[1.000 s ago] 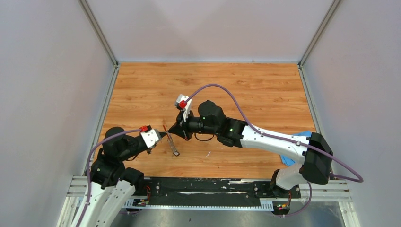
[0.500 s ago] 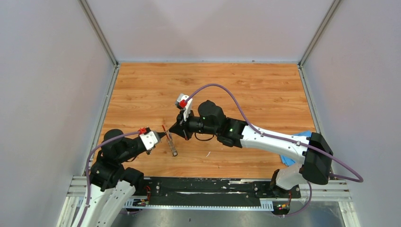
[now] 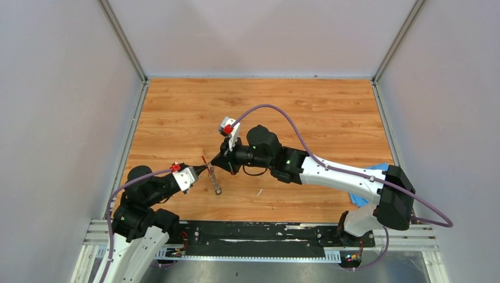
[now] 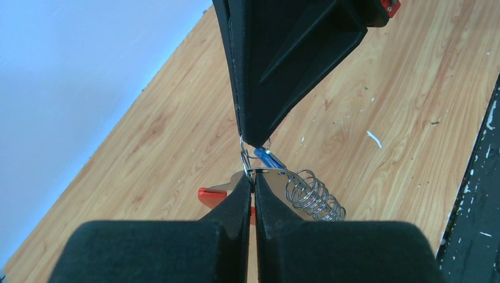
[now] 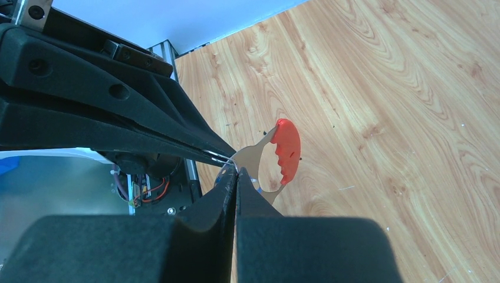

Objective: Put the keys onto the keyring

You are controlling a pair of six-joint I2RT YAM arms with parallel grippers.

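Both grippers stay clamped tip to tip; only the left one has moved, a small wrist shift toward the near-left with its tip staying in place.
Your left gripper (image 4: 253, 184) is shut on the keyring (image 5: 287, 150). Your right gripper (image 5: 236, 178) is pinched on what looks like the thin wire loop of the blue key (image 4: 268, 158), and it hasn't shifted in the last second. The bundle hangs between the two tips over the table (image 3: 295, 106), left of centre on the near side, with the grey coil (image 4: 309, 196) dangling below. My read: threading is in progress, not done. Don't release either side yet. Can't tell from the wrist views whether the loop has actually passed onto the ring. Black key isn't visible in any view.
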